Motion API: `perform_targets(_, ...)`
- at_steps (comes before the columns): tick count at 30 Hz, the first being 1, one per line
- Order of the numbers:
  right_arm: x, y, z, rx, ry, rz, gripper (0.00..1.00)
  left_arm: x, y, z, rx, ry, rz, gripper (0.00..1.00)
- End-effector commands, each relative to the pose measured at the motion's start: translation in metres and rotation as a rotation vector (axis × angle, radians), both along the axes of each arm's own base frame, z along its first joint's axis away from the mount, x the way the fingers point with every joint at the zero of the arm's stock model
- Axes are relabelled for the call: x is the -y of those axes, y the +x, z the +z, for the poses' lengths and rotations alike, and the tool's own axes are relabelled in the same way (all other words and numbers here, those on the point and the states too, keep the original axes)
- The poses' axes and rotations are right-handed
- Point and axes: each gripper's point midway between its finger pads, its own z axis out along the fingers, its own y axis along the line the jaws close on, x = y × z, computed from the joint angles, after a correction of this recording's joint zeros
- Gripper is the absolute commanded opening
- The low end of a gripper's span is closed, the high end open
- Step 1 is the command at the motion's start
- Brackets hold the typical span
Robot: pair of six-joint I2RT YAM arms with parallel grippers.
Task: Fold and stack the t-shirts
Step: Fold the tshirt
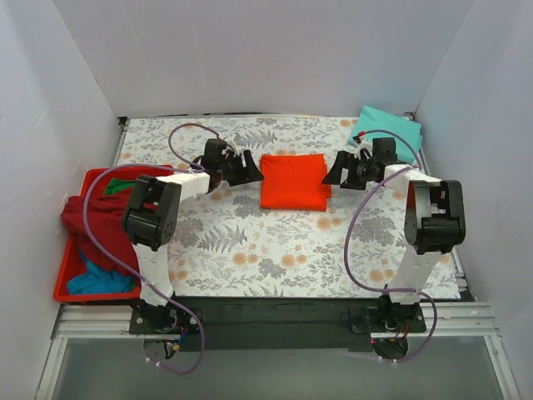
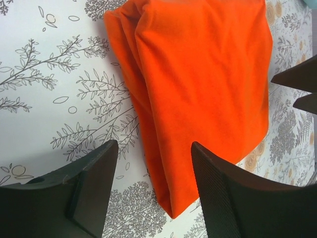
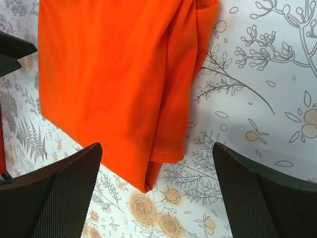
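Note:
A bright orange-red t-shirt [image 1: 293, 182] lies folded into a rectangle on the table's middle. It shows in the left wrist view [image 2: 198, 84] and the right wrist view [image 3: 114, 74]. My left gripper [image 1: 248, 169] is open and empty at the shirt's left edge. My right gripper [image 1: 335, 172] is open and empty at its right edge. A mint-teal t-shirt [image 1: 388, 127] lies folded at the far right corner. Maroon [image 1: 87, 218], green [image 1: 122, 183] and blue [image 1: 98, 279] shirts lie bunched in the red tray [image 1: 63, 281].
The floral tablecloth [image 1: 275, 250] covers the table. White walls close the back and both sides. Purple cables loop over each arm. The red tray stands at the left edge beside the left arm's base.

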Motion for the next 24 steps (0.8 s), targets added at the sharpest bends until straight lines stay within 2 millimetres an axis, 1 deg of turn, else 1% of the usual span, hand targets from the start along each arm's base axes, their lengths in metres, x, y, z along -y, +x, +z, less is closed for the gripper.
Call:
perform_targets(1, 0.000, 0.007, -0.006, 0.012, 0.051, 0.012, 0.98, 0.011, 0.006, 0.015, 0.041, -0.037, -0.037, 0.58)
perform_targets(2, -0.001, 0.008, -0.007, 0.006, 0.058, 0.015, 0.98, 0.012, 0.006, 0.011, 0.036, -0.035, -0.040, 0.56)
perform_targets(4, -0.002, 0.009, -0.010, 0.000, 0.066, 0.016, 0.98, 0.014, 0.006, 0.011, 0.034, -0.038, -0.045, 0.49)
perform_targets(9, -0.006, 0.007, -0.021, -0.027, 0.094, 0.019, 0.98, 0.014, 0.008, 0.004, 0.022, -0.034, -0.043, 0.45)
perform_targets(10, -0.006, 0.006, -0.023, -0.032, 0.095, 0.017, 0.98, 0.016, 0.009, 0.005, 0.024, -0.039, -0.048, 0.44)
perform_targets(13, -0.011, 0.004, -0.027, -0.044, 0.097, 0.023, 0.98, 0.018, 0.010, -0.002, 0.010, -0.038, -0.050, 0.42)
perform_targets(14, -0.013, 0.002, -0.027, -0.048, 0.097, 0.026, 0.98, 0.018, 0.010, -0.004, 0.005, -0.037, -0.050, 0.38)
perform_targets(17, -0.019, 0.002, -0.029, -0.057, 0.096, 0.033, 0.98, 0.020, 0.010, -0.008, -0.002, -0.038, -0.055, 0.32)
perform_targets(18, -0.023, 0.005, -0.028, -0.036, 0.097, 0.039, 0.98, 0.020, 0.010, -0.009, -0.004, -0.038, -0.056, 0.30)
perform_targets(22, -0.033, 0.003, -0.034, -0.049, 0.101, 0.053, 0.98, 0.023, 0.009, -0.016, -0.016, -0.038, -0.061, 0.25)
perform_targets(24, -0.039, 0.000, -0.037, -0.057, 0.100, 0.060, 0.98, 0.023, 0.008, -0.023, -0.028, -0.033, -0.063, 0.23)
